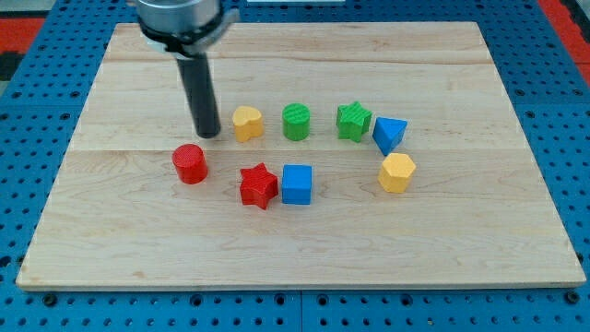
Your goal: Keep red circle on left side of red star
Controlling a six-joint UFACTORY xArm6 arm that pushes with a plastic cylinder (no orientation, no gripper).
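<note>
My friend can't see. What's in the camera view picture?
My tip rests on a wooden board, just above and right of the red circle, which sits left of the red star. Yellow, green and blue blocks lie to the right.

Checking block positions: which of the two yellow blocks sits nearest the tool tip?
The yellow block in the upper row, just right of my tip; the yellow hexagon lies far right.

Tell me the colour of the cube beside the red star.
Blue: the cube shows plainly in the camera view.

no readable text, no labels, no brands, no numbers, no signs anywhere
</note>
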